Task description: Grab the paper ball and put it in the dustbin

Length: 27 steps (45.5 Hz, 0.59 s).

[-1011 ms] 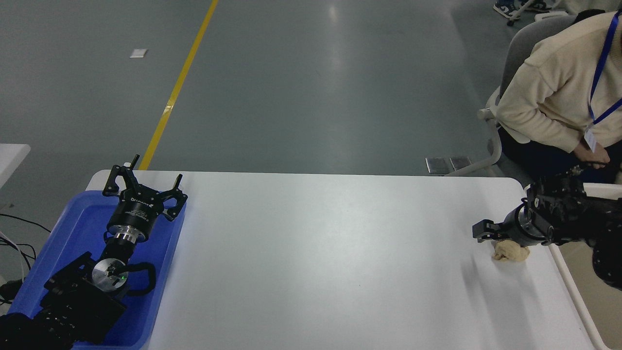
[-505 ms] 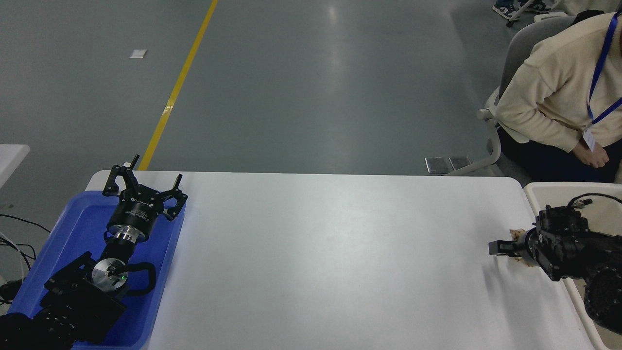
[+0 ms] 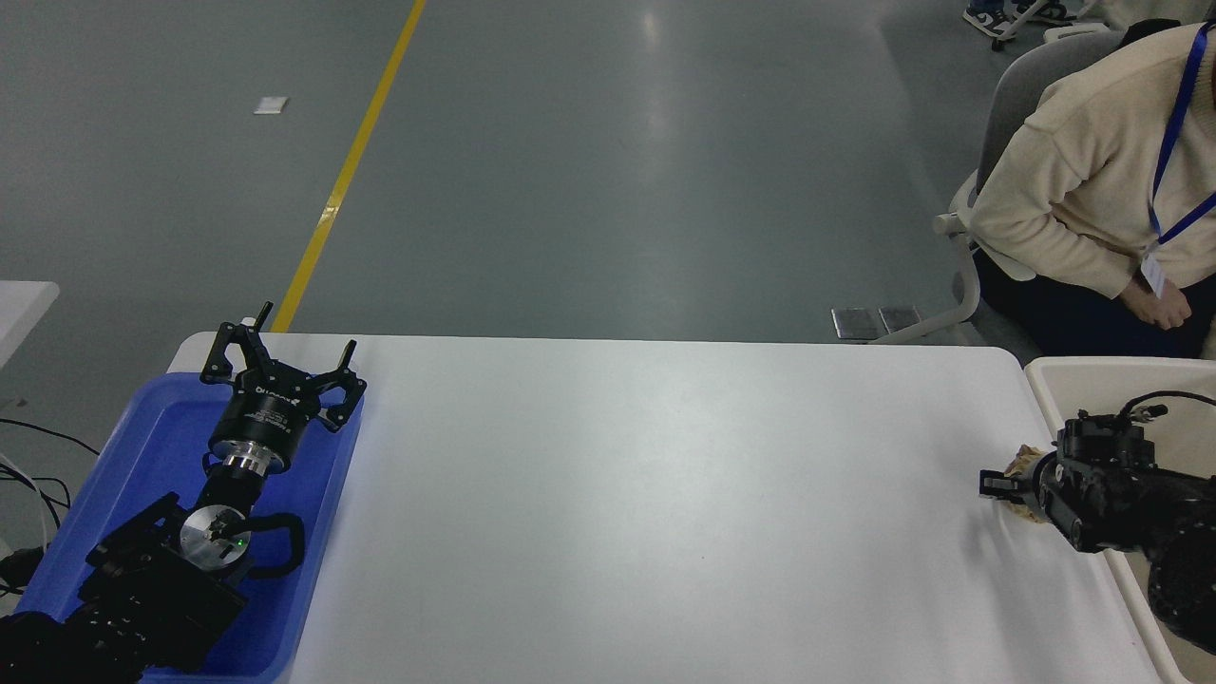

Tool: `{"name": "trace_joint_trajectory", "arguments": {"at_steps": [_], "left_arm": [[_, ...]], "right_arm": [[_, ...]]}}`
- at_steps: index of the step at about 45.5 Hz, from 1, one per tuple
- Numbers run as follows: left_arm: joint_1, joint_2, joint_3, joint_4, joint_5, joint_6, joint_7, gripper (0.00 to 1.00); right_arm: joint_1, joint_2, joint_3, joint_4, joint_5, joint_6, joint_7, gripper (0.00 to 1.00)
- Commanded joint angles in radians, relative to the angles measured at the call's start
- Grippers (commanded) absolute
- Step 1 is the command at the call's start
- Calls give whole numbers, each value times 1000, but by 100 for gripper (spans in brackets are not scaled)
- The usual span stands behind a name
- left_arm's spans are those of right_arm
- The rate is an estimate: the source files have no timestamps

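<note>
Tan paper ball (image 3: pixel 1024 465), pinched by my right gripper (image 3: pixel 1009 484), could snag the dustbin (image 3: pixel 1045 375) rim and drop short.

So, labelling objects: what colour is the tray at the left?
Blue tray, seen in the head view.

We see the paper ball (image 3: pixel 1024 467) as a small tan, wrinkled wad, mostly hidden; only slivers of it show. It sits clamped in the right gripper (image 3: pixel 1009 484), still on the table, near the right edge and just beside the bin's left rim. The dustbin (image 3: pixel 1045 385) is cream-beige with a thick rounded rim and smooth walls, standing at the table's right end, cut off by the frame. We can't see its contents.
</note>
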Motion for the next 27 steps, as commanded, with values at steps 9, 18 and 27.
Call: {"name": "trace_joint_trajectory", "arguments": {"at_steps": [9, 18, 27], "left_arm": [[-1, 0, 0, 0, 0, 0, 0, 100], [-1, 0, 2, 0, 0, 0, 0, 100], [-1, 0, 2, 0, 0, 0, 0, 100]], "right_arm": [[94, -124, 75, 178, 0, 8, -24, 0], [221, -218, 58, 374, -1, 26, -22, 0], [511, -285, -135, 788, -43, 59, -15, 0]]}}
